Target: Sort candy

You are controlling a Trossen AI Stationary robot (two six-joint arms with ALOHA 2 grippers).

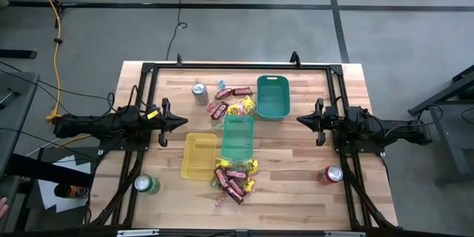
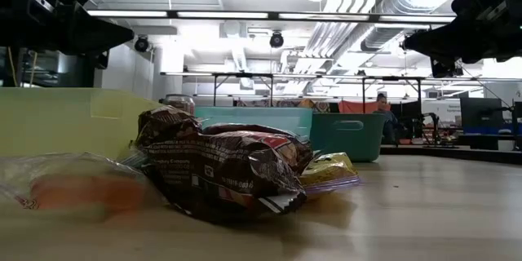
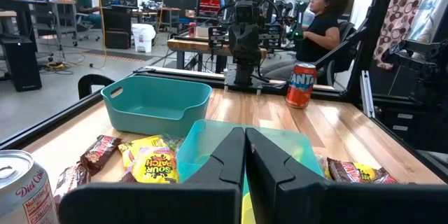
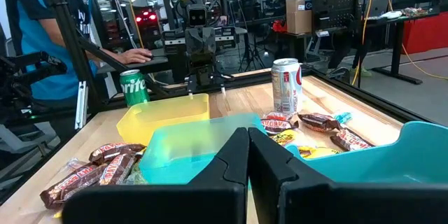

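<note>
The wooden table (image 1: 296,185) carries everything, with the two dark arms reaching in from either side. The left gripper (image 1: 183,123) hangs over the left edge, fingers pressed together on nothing; the right gripper (image 1: 301,121) faces it from the right edge, likewise closed and empty. Between them lie three trays: a teal tray (image 1: 272,95) at the far middle, a second teal tray (image 1: 238,136) in the centre, and a yellow tray (image 1: 199,155) just left of it. Three cans stand round the edges: a silver one (image 3: 21,189) reading "Diet Coke", an orange one (image 3: 302,85) marked "Fanta", and a green one (image 4: 134,87) with "Sprite" partly cut off by a bar. The candy sits in two heaps, both well apart from either gripper: one heap (image 1: 231,105) between the silver can and the far teal tray, the other (image 1: 235,177) just in front of the centre tray. Among them a yellow packet (image 3: 152,164) reads "Sour Patch". From table height a dark brown wrapper (image 2: 224,170) fills the foreground, its print too small to make out, and a clear wrapper (image 2: 65,181) beside it is blurred.
</note>
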